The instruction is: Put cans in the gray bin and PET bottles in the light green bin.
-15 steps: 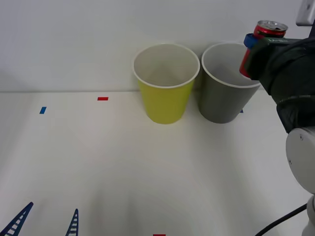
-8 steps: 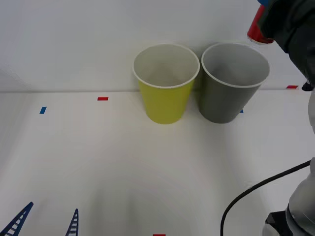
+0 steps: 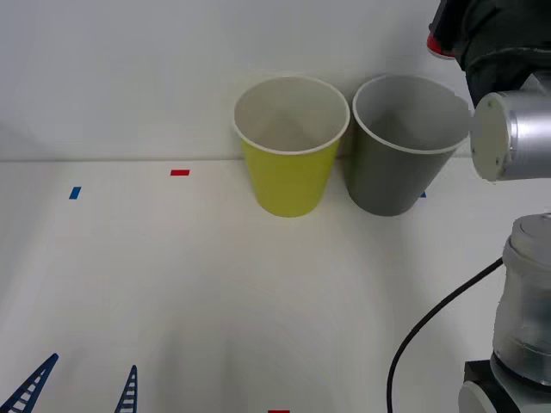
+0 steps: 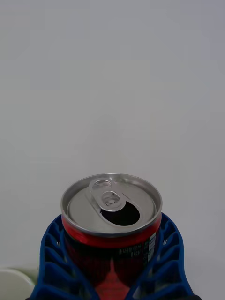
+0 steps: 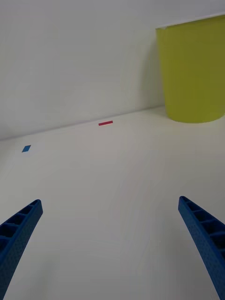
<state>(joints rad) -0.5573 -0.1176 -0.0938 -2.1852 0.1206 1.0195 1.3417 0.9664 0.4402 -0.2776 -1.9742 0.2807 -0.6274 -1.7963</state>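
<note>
Right gripper [image 4: 112, 281]: clamped on red drink can [image 4: 111, 220], upright between jaws, above gray bin [image 3: 401, 146] for drop
Left gripper [image 5: 110, 243]: spread wide, idle away from light green bin [image 5: 192, 70]

The right arm is reaching up and far on the right side of the scene, its dark wrist housing sitting at the top right corner of the front view with a silver round joint below it and a black cable trailing down toward the near edge. The right gripper [image 4: 112, 276] is clasping its blue ribbed fingers [image 4: 54, 262] around a red can [image 4: 111, 220], one finger on each side. The left gripper [image 3: 77, 387] is waiting low at the near left, its two blue fingers [image 5: 18, 234] spread wide apart and holding nothing.
</note>
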